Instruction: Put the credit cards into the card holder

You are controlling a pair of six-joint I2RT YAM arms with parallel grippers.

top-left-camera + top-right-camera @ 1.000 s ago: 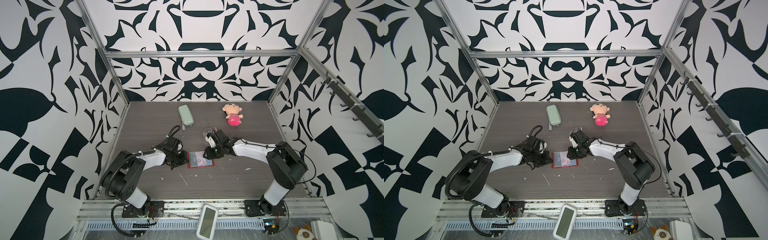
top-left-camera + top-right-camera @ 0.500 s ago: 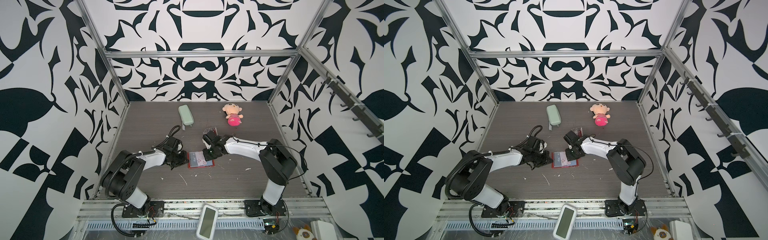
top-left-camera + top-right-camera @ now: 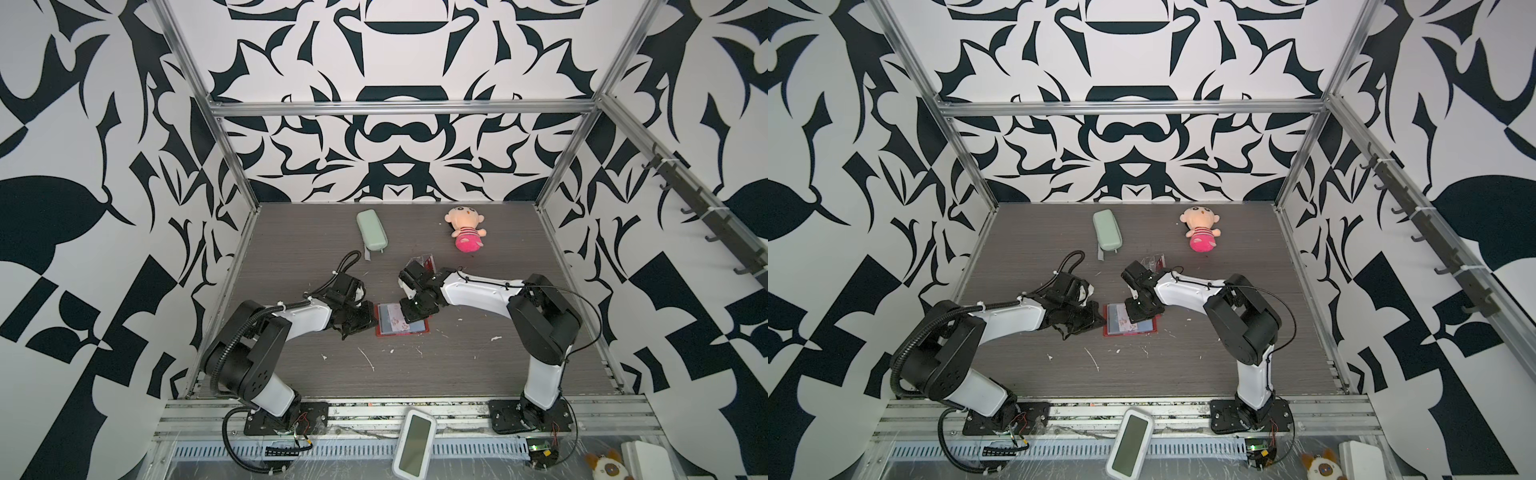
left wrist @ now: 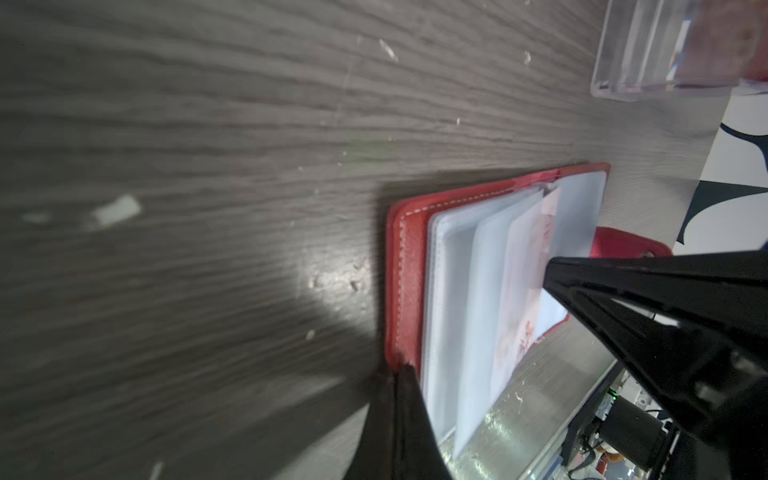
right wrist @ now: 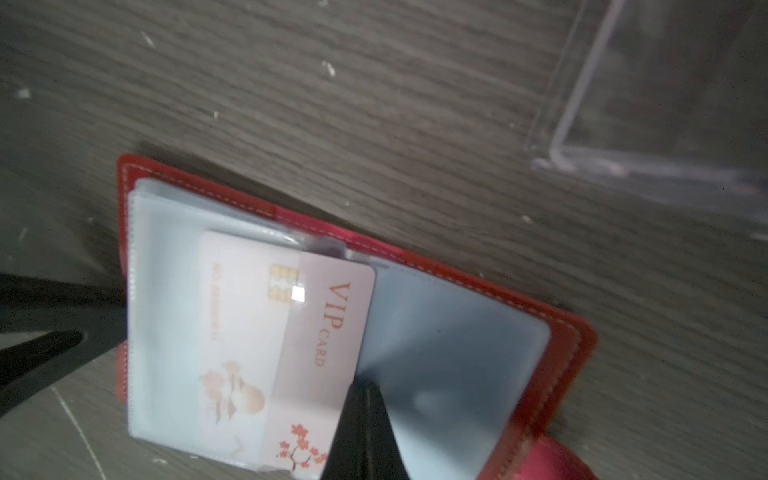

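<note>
**Nearly in: card partway into a sleeve**

Found the card holder (image 5: 577,340) lying open on the table (image 3: 478,365), between both arms. Holds 1 pale pink card (image 5: 328,328), lettered VIP, tucked about halfway into a clear sleeve (image 5: 166,324). No second card spotted.

Right gripper (image 5: 360,399): shut, gripping nothing, tip set against the middle of the card's free edge. Left gripper (image 4: 405,386): shut too, tip touching the holder's outer cover edge. Cannot tell whether pinching or only pinning.

Judged light, thin, stiff and slick, so likely to skew under a corner push. Better pushed at the middle of the free long edge. Sleeves floppy, apt to buckle. Holder light, apt to slide unless pinned.

Nearby: clear box (image 5: 665,95) just behind the holder, close to the right wrist. Green case (image 3: 371,230) and doll (image 3: 465,233) well apart. White scraps (image 3: 367,359) scattered, probably harmless.
</note>
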